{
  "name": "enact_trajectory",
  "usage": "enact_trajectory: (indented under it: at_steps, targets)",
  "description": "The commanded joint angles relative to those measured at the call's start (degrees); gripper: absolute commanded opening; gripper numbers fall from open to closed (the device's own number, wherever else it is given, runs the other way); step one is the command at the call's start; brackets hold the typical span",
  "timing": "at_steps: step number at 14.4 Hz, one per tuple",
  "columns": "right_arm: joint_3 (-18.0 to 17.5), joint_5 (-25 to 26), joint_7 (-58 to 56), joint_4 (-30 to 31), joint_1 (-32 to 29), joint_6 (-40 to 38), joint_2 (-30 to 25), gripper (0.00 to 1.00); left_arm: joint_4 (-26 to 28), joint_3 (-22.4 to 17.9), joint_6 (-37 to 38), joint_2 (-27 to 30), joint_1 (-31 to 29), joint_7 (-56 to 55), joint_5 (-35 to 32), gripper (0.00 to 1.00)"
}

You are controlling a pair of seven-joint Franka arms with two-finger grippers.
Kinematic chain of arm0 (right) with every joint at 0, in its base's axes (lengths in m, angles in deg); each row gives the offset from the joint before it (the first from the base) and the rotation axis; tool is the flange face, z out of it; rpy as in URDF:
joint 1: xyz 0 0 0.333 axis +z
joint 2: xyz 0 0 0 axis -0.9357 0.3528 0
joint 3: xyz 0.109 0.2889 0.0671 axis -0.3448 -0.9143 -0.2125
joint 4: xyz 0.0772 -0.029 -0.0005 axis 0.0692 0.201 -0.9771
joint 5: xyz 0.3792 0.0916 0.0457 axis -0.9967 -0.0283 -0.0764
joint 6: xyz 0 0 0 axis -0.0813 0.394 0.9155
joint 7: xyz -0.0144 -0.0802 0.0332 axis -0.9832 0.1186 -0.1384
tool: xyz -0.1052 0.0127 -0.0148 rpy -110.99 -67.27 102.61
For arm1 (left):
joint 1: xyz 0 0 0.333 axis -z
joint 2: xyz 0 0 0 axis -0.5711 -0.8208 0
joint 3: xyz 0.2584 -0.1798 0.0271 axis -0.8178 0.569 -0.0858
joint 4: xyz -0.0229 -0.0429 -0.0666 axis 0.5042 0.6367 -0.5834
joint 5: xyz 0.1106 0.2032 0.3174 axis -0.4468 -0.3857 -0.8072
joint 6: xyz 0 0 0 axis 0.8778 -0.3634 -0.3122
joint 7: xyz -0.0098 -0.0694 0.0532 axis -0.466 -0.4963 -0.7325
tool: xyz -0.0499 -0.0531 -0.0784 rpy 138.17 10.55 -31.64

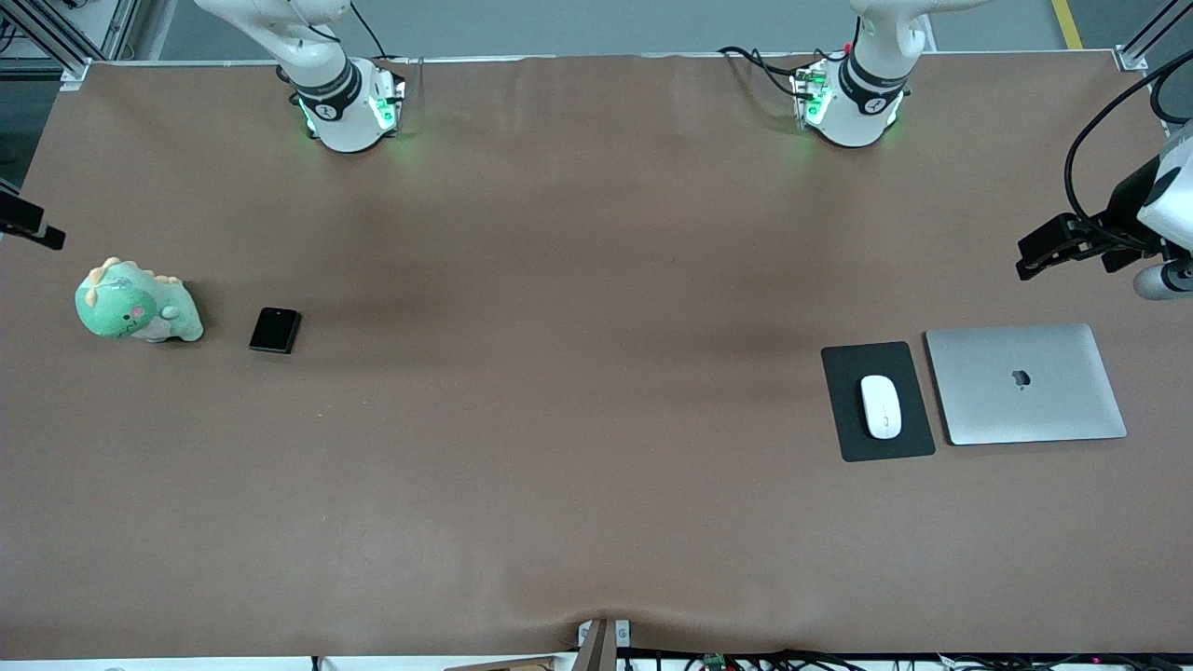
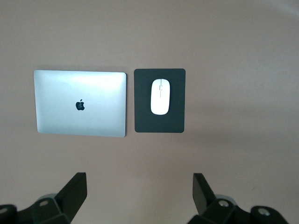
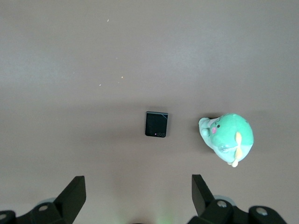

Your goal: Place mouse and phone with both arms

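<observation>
The left gripper hangs with fingers spread, empty, high over the table; below it the mouse lies on a dark pad beside a laptop. The right gripper, likewise spread and empty, hangs above the phone, which lies flat beside a green plush toy.

The front view looks down from high across the table. Each wrist camera looks straight down from well above: the left gripper hangs over the mouse, the right gripper over the phone; the front view shows both.
</observation>
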Motion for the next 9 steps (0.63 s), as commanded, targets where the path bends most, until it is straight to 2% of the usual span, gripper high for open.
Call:
enact_trajectory:
  at_steps: [1, 9]
  targets:
    - [-0.3, 0.6, 0.2, 4.8, 0.6, 2.1, -3.2, 1.00, 0.4, 0.0, 1.1, 1.1, -0.4, 1.5, 1.1, 1.00]
    - [-0.3, 0.7, 0.1, 5.6, 0.3, 1.2, -2.9, 1.00, 0.1, 0.0, 1.1, 0.5, -0.4, 1.3, 0.7, 1.00]
